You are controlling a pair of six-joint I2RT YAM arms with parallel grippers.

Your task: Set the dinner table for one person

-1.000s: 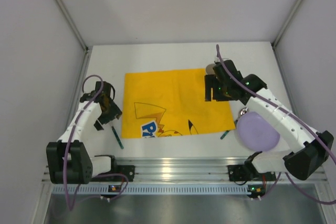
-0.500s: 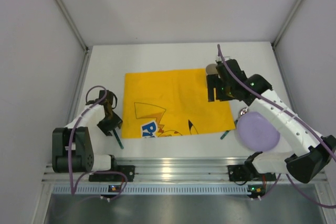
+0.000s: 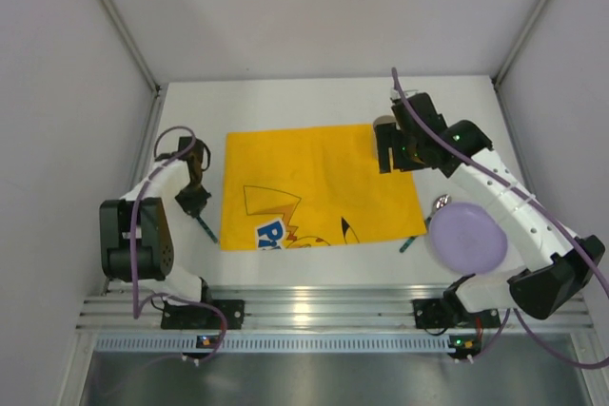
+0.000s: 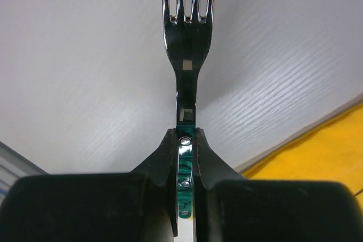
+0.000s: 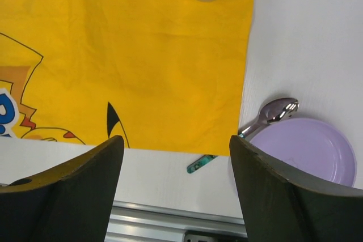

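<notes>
Lifting now, your left fingers (image 4: pixel 159 160) (clamped on the slim fork (image 4: pixel 186 43)) may let it pivot downward; your right fingers (image 5: pixel 74 185) stand apart.

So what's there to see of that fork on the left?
The fork has a shiny metal head with four prongs and a marbled green handle with three small rivets. The left gripper is shut on it where neck meets handle. It sits over the white table, just left of the yellow mat; whether it touches the table is unclear.
</notes>
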